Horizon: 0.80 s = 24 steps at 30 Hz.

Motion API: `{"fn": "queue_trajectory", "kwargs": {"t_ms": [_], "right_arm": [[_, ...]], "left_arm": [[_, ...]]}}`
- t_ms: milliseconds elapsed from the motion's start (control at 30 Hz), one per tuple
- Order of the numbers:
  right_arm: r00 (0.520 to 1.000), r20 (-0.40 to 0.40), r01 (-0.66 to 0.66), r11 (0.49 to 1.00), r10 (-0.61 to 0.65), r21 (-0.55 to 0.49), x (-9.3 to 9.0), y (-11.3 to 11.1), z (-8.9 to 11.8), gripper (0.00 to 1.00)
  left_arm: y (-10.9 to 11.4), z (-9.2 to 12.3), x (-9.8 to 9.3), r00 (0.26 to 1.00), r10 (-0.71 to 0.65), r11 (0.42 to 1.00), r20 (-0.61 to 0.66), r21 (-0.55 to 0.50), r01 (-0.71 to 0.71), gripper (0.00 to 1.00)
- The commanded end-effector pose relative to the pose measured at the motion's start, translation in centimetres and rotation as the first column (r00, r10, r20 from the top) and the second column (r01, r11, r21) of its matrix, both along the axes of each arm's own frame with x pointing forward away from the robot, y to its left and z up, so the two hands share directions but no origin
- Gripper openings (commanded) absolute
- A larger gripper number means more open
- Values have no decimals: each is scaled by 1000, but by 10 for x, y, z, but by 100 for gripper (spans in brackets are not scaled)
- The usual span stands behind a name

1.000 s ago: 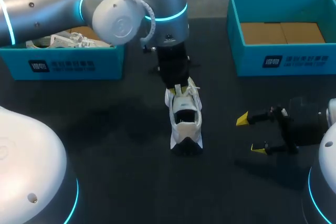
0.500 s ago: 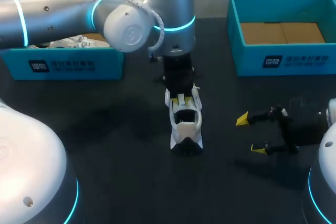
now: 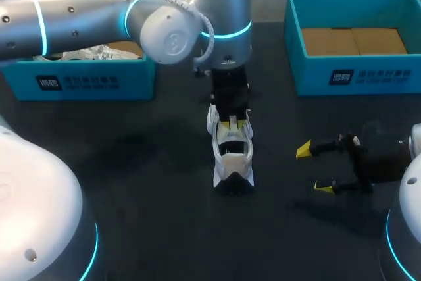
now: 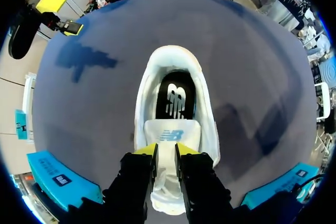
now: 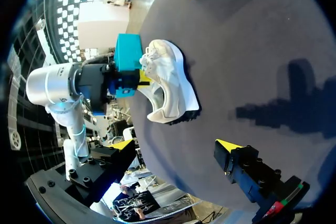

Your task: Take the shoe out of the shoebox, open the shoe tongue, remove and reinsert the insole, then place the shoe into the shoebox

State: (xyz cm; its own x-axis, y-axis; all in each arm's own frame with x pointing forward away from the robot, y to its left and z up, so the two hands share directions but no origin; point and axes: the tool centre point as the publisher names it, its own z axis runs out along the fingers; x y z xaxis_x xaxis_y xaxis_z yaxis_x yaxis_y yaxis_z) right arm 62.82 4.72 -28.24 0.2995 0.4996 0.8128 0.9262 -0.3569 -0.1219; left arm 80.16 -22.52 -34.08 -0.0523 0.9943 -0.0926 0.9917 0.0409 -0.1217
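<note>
Your left arm [image 3: 85, 14] has swung a little rightward, bringing its gripper down onto the shoe's tongue.

At the frame's centre, the left gripper [image 3: 231, 123] is closed narrow on the tongue [image 4: 172, 129], holding it up and back, probably so the mouth of the white shoe [image 3: 231, 156] stays wide and the dark insole [image 4: 176, 98] lies exposed. The shoe stands upright on the table, well apart from the teal shoebox [image 3: 355, 70] at upper right. Your right gripper [image 3: 314, 168] hangs spread wide at lower right, holding nothing, near the shoe but not touching it. You would judge it is parked there to go in for the insole.
</note>
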Motion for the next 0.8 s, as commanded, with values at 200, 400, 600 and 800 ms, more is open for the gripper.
{"fn": "queue_trajectory", "kwargs": {"t_ms": [200,400,600,800], "right_arm": [[1000,0,2,1000,-2,-2,-1,0,1,100],[1000,0,2,1000,-2,-2,-1,0,1,100],[1000,0,2,1000,-2,-2,-1,0,1,100],[1000,0,2,1000,-2,-2,-1,0,1,100]], "left_arm": [[7,-8,-8,1000,-4,1000,-17,15,4,22],[7,-18,-10,999,3,1000,-40,26,-2,24],[8,3,-19,998,43,999,-34,-5,-43,28],[10,34,-31,994,106,994,-35,-1,-106,46]]}}
